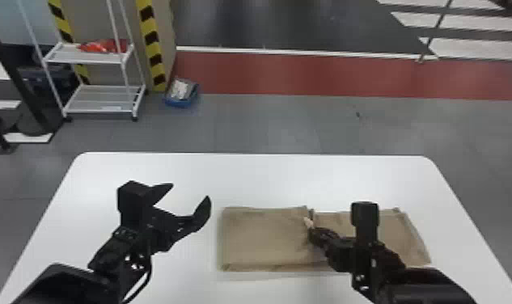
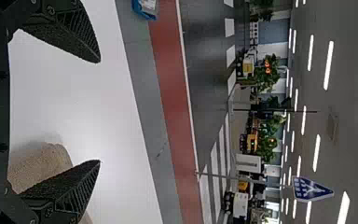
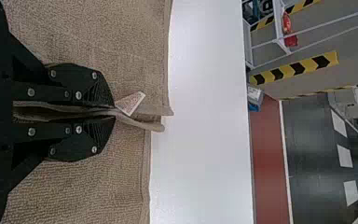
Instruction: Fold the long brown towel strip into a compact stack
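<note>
Brown towel strip is pinched mid-length by right gripper | left gripper is held, fingers spread, near one end | looped pile, flat rectangular panels

Beyond the far left corner of the desk stands a white cart, something red on its upper shelf; a blue box sits near it, beside a red floor strip.

Towel on table, mostly right of centre. Beyond table, far left: cart on floor; container just right of it.
</note>
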